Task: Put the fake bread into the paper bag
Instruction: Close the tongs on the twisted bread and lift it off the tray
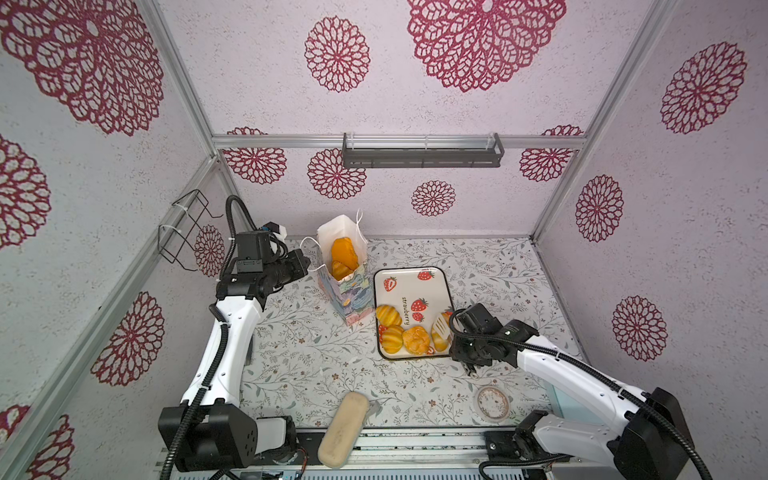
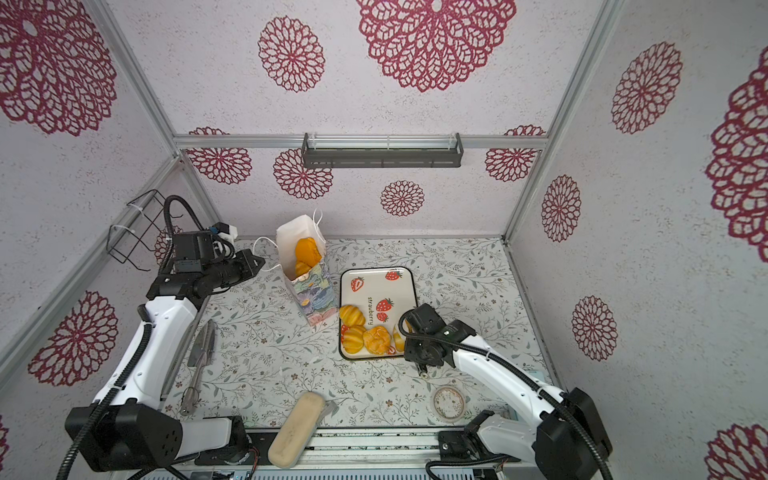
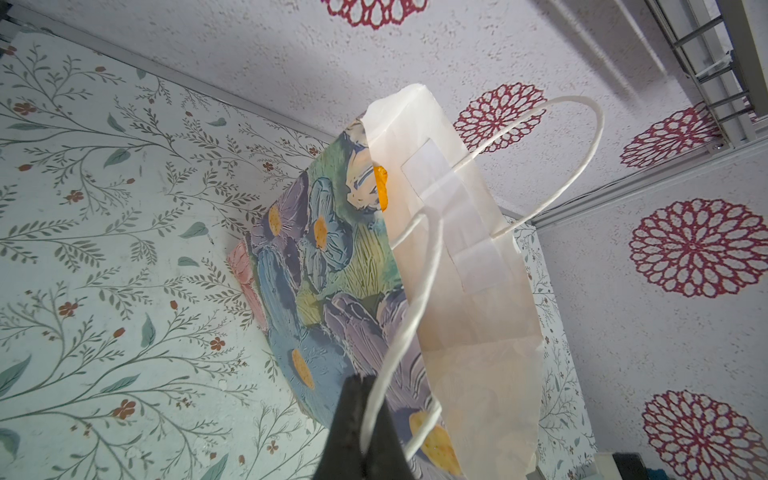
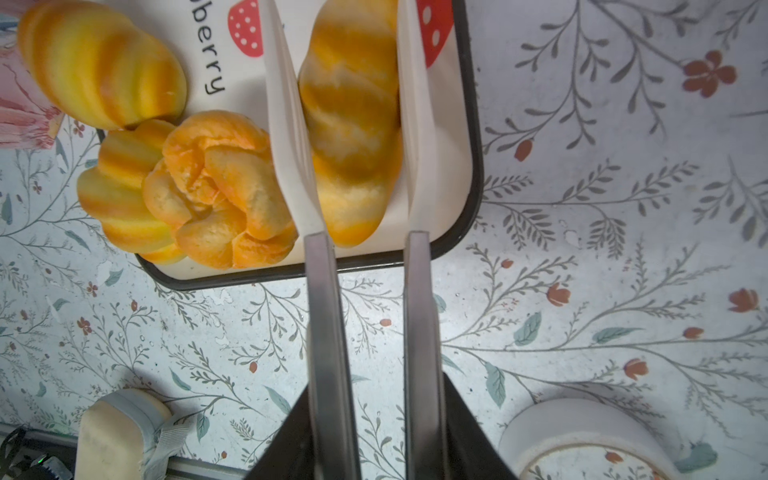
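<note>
In both top views the paper bag (image 1: pixel 353 293) stands upright on the table (image 1: pixel 498 270), just left of the tray (image 1: pixel 411 286), with its mouth open. Two pieces of bread (image 1: pixel 345 253) lie inside it. Three buns (image 1: pixel 392 338) and a long loaf (image 1: pixel 439 343) sit at the near end of the tray. The left gripper (image 1: pixel 303 262) hovers at the bag's left side with its fingers closed together. The right gripper (image 1: pixel 463 349) is at the tray's near right corner and holds tongs (image 1: pixel 441 328), whose white blades reach over the loaf. A beige block (image 1: pixel 343 428) lies at the table's front edge. A roll of tape (image 1: pixel 492 403) lies near the right arm.

In the left wrist view the bag's flowered side and white inside fill the middle. A sliver of orange bread (image 3: pixel 380 187) shows at the rim. The closed black tip of the left gripper (image 3: pixel 355 415) sits against the loop of a white cord handle (image 3: pixel 401 340). Whether the cord is pinched cannot be told.

In the right wrist view the black fingers of the right gripper (image 4: pixel 376 419) clamp the tongs' two metal arms (image 4: pixel 324 311). The white blades lie on either side of the long loaf (image 4: pixel 353 124) and touch it. The loaf rests on the tray close to its dark rim (image 4: pixel 471 166). The three buns crowd together beside it, and the knotted one (image 4: pixel 220 187) touches a blade.
</note>
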You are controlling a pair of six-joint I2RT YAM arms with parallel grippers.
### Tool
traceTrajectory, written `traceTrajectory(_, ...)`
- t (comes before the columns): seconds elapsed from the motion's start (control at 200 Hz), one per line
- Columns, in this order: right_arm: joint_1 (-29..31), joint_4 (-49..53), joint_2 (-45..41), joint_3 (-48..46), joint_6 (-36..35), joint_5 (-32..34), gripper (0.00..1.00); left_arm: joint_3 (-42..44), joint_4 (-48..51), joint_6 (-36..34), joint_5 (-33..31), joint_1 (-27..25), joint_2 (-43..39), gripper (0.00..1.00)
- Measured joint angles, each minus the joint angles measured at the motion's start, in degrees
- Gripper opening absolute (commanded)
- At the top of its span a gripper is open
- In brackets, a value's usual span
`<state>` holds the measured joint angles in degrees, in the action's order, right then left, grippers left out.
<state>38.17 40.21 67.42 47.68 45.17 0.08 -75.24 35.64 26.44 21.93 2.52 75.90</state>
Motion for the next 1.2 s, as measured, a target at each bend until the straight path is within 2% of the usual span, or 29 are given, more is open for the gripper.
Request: traceTrajectory(1.201,-0.52,-9.57,-3.74,5.81,-3.13,-0.20,0.39,0.24,-0.28,0.00,0.09,0.37,0.00,0.00)
